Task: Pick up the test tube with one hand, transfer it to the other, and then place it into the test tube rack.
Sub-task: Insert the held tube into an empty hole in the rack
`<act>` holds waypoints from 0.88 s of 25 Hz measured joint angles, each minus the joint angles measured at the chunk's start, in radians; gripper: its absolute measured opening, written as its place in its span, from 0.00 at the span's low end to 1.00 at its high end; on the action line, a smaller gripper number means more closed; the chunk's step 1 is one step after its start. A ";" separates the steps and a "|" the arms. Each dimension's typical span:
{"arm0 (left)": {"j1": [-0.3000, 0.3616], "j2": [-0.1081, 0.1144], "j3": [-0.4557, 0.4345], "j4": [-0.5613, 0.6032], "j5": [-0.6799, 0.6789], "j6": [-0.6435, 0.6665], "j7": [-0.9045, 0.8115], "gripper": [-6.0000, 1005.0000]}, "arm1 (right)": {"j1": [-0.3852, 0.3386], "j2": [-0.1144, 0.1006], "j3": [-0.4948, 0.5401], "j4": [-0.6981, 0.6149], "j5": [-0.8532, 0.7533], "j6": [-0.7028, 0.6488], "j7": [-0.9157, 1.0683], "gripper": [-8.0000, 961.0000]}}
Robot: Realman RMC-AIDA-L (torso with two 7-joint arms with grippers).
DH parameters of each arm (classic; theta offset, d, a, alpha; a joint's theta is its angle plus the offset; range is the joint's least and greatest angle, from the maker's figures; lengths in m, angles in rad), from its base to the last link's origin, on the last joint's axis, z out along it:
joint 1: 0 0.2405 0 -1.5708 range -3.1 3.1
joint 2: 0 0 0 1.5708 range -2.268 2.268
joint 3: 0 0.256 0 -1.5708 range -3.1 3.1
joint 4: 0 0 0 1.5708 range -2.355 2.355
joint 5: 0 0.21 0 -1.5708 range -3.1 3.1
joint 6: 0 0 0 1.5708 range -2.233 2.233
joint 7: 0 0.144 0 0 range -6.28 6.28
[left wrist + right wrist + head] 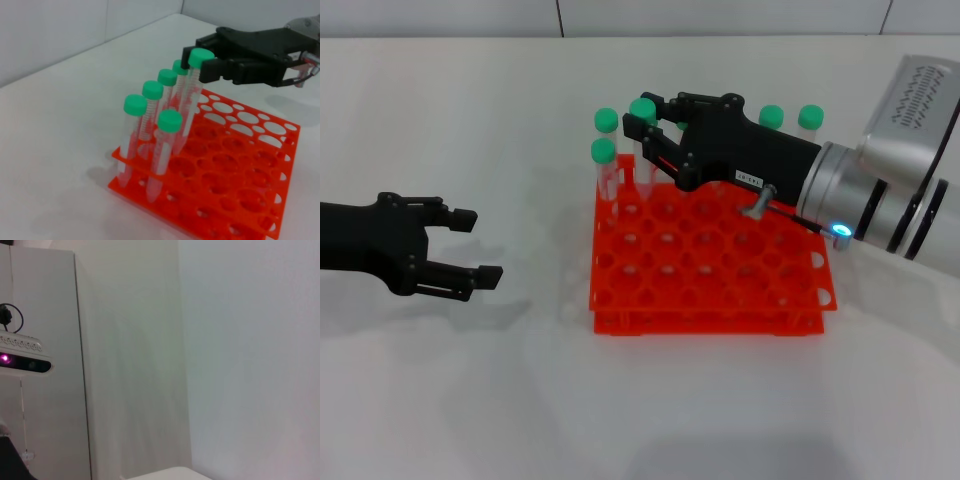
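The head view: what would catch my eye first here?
The bright orange test tube rack in the middle of the white table, with green-capped tubes standing along its far edge. The right gripper reaches over the rack, shut on one test tube. The left gripper hangs open and empty, off to the rack's left.

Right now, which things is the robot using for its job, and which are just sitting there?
Using:
- test tube, gripped by right gripper
- orange rack
- left gripper, open, waiting to the side

Just sitting:
- other green-capped tubes in the rack
- white table
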 joint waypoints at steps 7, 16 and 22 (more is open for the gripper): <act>-0.005 0.001 0.000 -0.001 0.034 0.013 0.000 0.88 | 0.008 0.000 0.001 -0.001 0.000 0.002 0.000 0.28; -0.008 -0.002 0.000 -0.001 0.040 0.015 0.007 0.88 | 0.022 0.000 -0.003 0.002 0.000 0.012 0.001 0.28; -0.009 -0.004 0.000 -0.001 0.040 0.015 0.008 0.88 | 0.022 0.000 -0.010 0.007 0.000 0.015 0.002 0.28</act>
